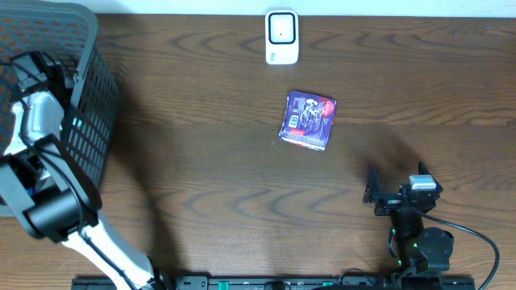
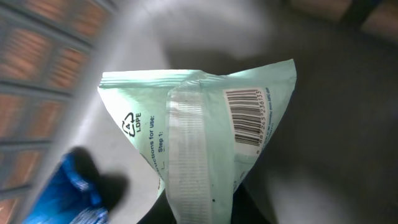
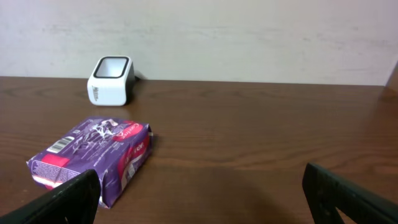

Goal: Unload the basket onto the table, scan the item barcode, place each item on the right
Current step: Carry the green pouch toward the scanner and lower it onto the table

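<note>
The overhead camera looks straight down on the worktop (image 1: 242, 201) from well above, with the basket (image 1: 89, 105) far to the left of the right tool (image 1: 395, 181). The right wrist camera rides low behind that tool, facing level across the wood to the back wall. It shares with the overhead view the purple pack (image 1: 308, 120) and white scanner (image 1: 282, 36) ahead of the tool. The left wrist camera sits very close to a pale green pouch (image 2: 205, 130), with blurred mesh (image 2: 37, 74) beside it.
</note>
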